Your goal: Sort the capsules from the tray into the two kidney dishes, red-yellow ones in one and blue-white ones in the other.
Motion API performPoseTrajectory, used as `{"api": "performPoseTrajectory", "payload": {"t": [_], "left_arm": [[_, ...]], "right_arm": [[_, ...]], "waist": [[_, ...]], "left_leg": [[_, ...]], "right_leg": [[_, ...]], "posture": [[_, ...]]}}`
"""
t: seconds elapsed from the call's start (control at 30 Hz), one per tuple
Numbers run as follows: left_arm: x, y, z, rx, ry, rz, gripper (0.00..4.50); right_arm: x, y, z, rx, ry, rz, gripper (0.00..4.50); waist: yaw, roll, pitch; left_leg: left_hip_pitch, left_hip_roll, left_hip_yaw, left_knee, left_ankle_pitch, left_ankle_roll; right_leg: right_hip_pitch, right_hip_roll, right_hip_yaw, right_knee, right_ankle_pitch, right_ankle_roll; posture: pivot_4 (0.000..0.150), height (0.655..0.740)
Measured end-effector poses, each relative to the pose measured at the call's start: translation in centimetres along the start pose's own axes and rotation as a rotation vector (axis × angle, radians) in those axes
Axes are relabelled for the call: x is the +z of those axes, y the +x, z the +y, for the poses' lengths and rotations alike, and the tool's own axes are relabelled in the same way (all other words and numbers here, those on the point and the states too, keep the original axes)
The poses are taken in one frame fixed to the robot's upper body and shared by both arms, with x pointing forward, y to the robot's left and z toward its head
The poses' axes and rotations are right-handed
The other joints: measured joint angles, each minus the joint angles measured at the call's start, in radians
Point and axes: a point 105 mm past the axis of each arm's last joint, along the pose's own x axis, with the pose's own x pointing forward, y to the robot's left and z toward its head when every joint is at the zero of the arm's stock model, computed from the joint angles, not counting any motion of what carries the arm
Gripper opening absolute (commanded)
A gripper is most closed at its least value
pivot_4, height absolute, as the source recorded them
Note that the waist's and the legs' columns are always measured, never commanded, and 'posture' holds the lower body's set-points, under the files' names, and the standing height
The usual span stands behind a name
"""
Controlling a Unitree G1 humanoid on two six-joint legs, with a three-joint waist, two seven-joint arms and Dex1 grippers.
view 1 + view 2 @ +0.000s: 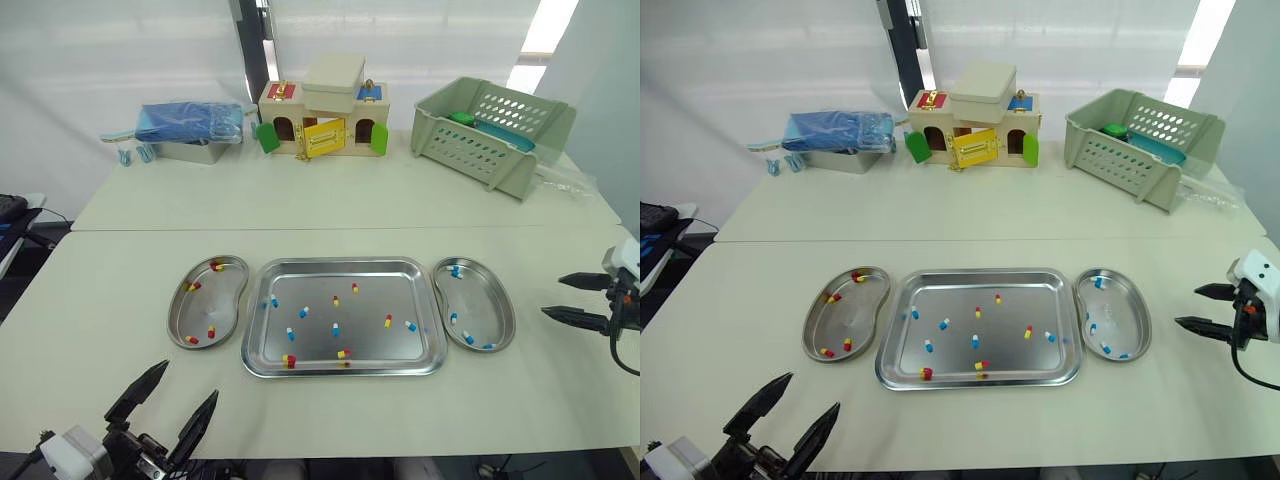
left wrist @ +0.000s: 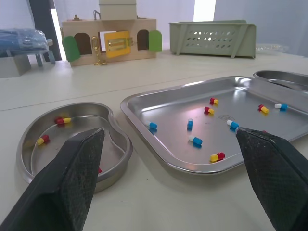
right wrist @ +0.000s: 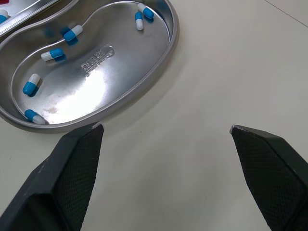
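Left eye view is showing the tray [image 1: 395, 290] lying in the middle of the near half of the tabletop [image 1: 120, 300], with red-yellow capsules [image 1: 388, 321] and blue-white capsules [image 1: 336, 328] lying scattered and mixed across its floor. Two kidney dishes are flanking it: the left kidney dish [image 1: 205, 305] is sitting just beside the tray's left rim and is holding a few red-yellow capsules, while the right kidney dish [image 1: 485, 300] is sitting just beside the tray's right rim and is holding several blue-white ones. At the front edge of the tabletop, toward its left corner, the left jaws are gaping wide, gripping nothing and touching nothing, pointing toward the left kidney dish and the tray's near left corner from well short of both. At the right edge of the tabletop the right jaws are also standing spread wide and empty, hovering over bare tabletop with their tips aiming at the right kidney dish, near its outer rim but apart from it. Along the far edge a blue packet on a metal box [image 1: 190, 125], a wooden latch house [image 1: 322, 120] and a green basket [image 1: 490, 130] are standing in a row.
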Motion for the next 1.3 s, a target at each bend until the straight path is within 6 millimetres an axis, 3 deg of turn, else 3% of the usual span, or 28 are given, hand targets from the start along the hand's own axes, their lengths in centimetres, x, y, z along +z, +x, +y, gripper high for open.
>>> {"api": "performPoseTrajectory", "payload": {"t": [0.17, 0.3, 0.5, 0.6, 0.83, 0.93, 1.13, 1.3], "left_arm": [[0.0, 0.2, -1.1, -0.013, -0.016, -0.002, 4.50], [-0.2, 0.5, -1.2, -0.015, -0.006, 0.011, 4.50], [-0.3, 0.7, -1.4, -0.022, 0.008, -0.007, 4.50], [-0.9, 0.4, -1.7, -0.011, -0.012, -0.009, 4.50], [-1.2, -0.8, -1.3, 0.020, -0.004, -0.049, 4.50], [-1.4, -1.2, -1.1, 0.037, -0.007, -0.061, 4.50], [-2.1, -2.2, -0.8, 0.055, -0.025, -0.061, 4.50], [-2.6, -2.6, -0.2, 0.055, -0.029, -0.051, 4.50]], "right_arm": [[1.0, -0.3, 0.1, 0.022, -0.026, 0.003, 4.45], [5.4, 0.2, 2.1, 0.113, -0.095, -0.079, 4.45], [14.3, 3.7, 10.5, 0.391, -0.220, -0.311, 4.45], [16.9, 6.7, 14.5, 0.490, -0.243, -0.373, 4.45], [18.2, 14.8, 20.8, 0.554, -0.217, -0.333, 4.45], [19.4, 17.4, 22.0, 0.507, -0.214, -0.332, 4.45], [20.9, 21.2, 24.0, 0.447, -0.202, -0.312, 4.45], [21.2, 23.2, 25.8, 0.458, -0.220, -0.285, 4.45]], "waist": [[-0.001, 0.000, 0.000], [-0.006, 0.000, 0.000], [-0.006, -0.003, 0.001], [-0.004, -0.005, 0.002], [-0.006, -0.006, 0.001], [-0.013, -0.005, 0.001], [-0.023, -0.005, 0.001], [-0.030, -0.005, 0.000]], "left_leg": [[0.000, 0.000, 0.000, 0.000, 0.000, 0.000], [0.000, 0.000, 0.000, 0.000, 0.000, 0.000], [0.000, 0.001, -0.001, 0.000, 0.000, 0.000], [-0.002, 0.001, -0.003, 0.000, 0.000, 0.000], [-0.014, 0.000, -0.005, 0.000, 0.001, -0.003], [-0.014, 0.000, -0.005, 0.000, 0.002, -0.003], [-0.014, 0.000, -0.005, 0.000, 0.001, -0.001], [-0.014, 0.000, -0.007, 0.000, 0.001, -0.002]], "right_leg": [[0.000, 0.000, 0.000, 0.000, 0.000, 0.000], [0.000, 0.000, 0.000, 0.000, 0.000, 0.000], [0.000, 0.001, -0.001, 0.000, 0.000, 0.000], [-0.002, 0.001, -0.002, 0.000, 0.000, 0.000], [-0.015, 0.001, -0.004, 0.001, 0.000, 0.000], [-0.016, 0.001, -0.004, 0.002, 0.000, 0.000], [-0.018, 0.001, -0.003, 0.003, 0.000, 0.000], [-0.018, 0.001, -0.004, 0.004, 0.000, 0.000]], "posture": [[0.150, 0.7400], [0.150, 0.7400], [0.150, 0.7400], [0.150, 0.7400], [0.150, 0.7400], [0.150, 0.7400], [0.150, 0.7400], [0.150, 0.7400]]}}
